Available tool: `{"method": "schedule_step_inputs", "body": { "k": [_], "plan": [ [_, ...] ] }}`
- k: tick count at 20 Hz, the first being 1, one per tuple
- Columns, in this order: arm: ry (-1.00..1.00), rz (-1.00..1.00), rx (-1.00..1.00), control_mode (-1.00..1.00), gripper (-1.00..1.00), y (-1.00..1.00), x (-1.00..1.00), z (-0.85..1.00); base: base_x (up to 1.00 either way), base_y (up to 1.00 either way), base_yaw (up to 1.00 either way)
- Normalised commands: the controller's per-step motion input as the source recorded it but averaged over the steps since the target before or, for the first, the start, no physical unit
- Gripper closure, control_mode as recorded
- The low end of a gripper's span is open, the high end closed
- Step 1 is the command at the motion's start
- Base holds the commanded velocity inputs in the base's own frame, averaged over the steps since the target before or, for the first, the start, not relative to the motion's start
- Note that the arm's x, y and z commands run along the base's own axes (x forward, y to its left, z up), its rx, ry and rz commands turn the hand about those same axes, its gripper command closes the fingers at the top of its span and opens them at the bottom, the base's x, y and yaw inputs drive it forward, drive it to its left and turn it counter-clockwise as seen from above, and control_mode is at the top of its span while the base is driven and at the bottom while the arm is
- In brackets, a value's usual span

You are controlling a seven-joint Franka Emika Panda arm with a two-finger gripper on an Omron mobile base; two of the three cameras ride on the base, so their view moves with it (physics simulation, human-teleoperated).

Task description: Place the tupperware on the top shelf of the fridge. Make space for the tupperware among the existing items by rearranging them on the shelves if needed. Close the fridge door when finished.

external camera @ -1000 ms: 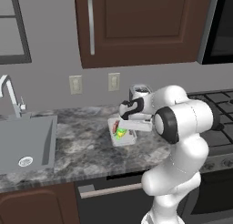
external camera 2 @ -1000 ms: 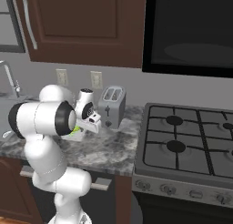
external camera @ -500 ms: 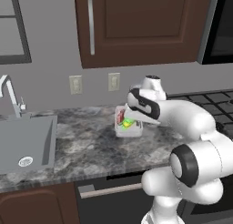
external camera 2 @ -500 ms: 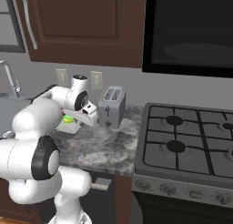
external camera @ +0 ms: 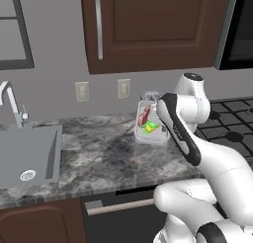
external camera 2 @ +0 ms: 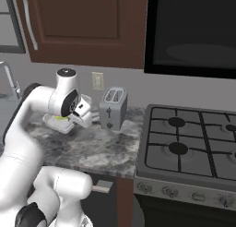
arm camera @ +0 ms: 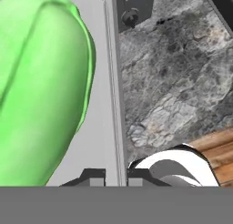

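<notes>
gripper [arm camera: 115, 176]: clamped down on the rim of the tupperware, jaws nearly together with just the thin plastic wall between them. The two dark tips sit right at the bottom of the hand view, one on each side of that wall.

tupperware [external camera: 149, 127]: off the counter and tipped up on edge, held in the air above the back part of the countertop, roughly below the wall outlets. It's a clear box with green and red food showing through. In the right base view a good part of it [external camera 2: 59, 120] shows below and left of the wrist.

food inside: in the hand view the green lump [arm camera: 41, 86] is huge and pressed up against the pale wall of the box.

arm [external camera: 180, 122]: folded up tight, elbow bent back, hand tucked in close to the wall.

counter [external camera: 101, 155]: grey marbled stone, bare across the middle and front edge.

sink [external camera: 27, 153]: sunk into the left end of the counter, faucet [external camera: 12, 105] at its back edge.

toaster [external camera 2: 113, 108]: grey, standing at the back of the counter near its right end, just beside the stove.

stove [external camera 2: 191, 147]: right of the counter, dark burners.

outlets [external camera: 124, 88]: two on the wall behind the counter.

cabinet [external camera: 153, 27]: dark wood, up above the counter.
</notes>
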Motion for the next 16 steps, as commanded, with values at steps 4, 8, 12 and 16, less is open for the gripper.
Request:
{"method": "schedule_step_inputs", "body": {
  "k": [4, 8, 12, 16],
  "plan": [
    [-0.16, -0.03, -0.01, -1.00, 1.00, 0.00, -0.51, 0.61, 0.00, 0.00, 0.00],
    [-0.04, -0.04, -0.02, -1.00, 1.00, 0.00, -0.34, 0.69, 0.00, 0.00, 0.00],
    [0.00, -0.01, 0.00, 1.00, 1.00, 0.00, -0.05, 0.37, 0.00, 0.00, 0.00],
    [0.00, 0.00, 0.00, 1.00, 1.00, 0.00, 0.00, 0.00, 0.00, 0.00, 0.00]
  ]
}}
